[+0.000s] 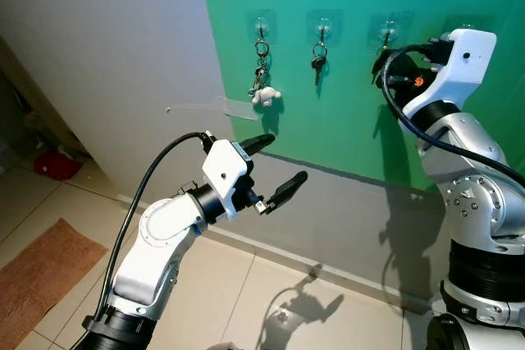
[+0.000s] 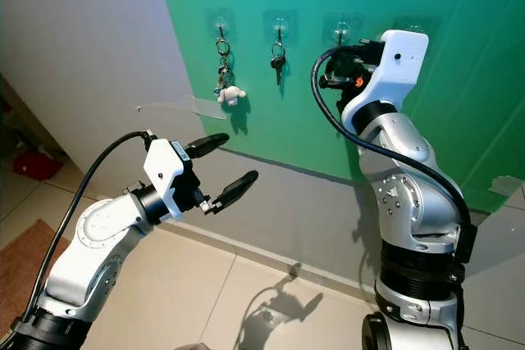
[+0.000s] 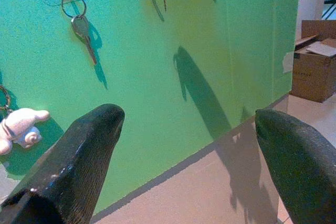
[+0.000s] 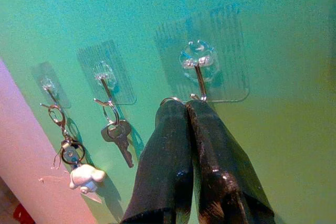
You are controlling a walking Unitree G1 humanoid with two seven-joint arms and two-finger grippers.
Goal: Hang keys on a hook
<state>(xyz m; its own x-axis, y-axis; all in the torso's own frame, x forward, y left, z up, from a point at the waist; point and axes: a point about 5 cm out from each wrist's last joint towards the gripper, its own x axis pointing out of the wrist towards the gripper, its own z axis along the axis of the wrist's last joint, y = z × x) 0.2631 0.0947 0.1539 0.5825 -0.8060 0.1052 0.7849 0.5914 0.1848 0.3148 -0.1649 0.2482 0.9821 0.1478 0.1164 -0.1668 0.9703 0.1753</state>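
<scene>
Several clear stick-on hooks run across the green wall (image 1: 344,120). A keyring with a white plush charm (image 1: 266,96) hangs on the leftmost hook. A single key (image 1: 317,61) hangs on the second. My right gripper (image 4: 184,106) is raised to the third hook (image 4: 198,77), shut on a thin metal key ring (image 4: 169,99) whose loop sits right at the hook's lower bend. A key with a dark head hangs from the ring. My left gripper (image 1: 286,157) is open, holds nothing, and hovers lower and to the left, away from the wall.
The green panel ends at a grey lower wall above a tiled floor (image 1: 246,301). A brown mat (image 1: 41,272) lies at the far left, with a red object (image 1: 56,164) behind it. A cardboard box (image 3: 312,66) stands to the right.
</scene>
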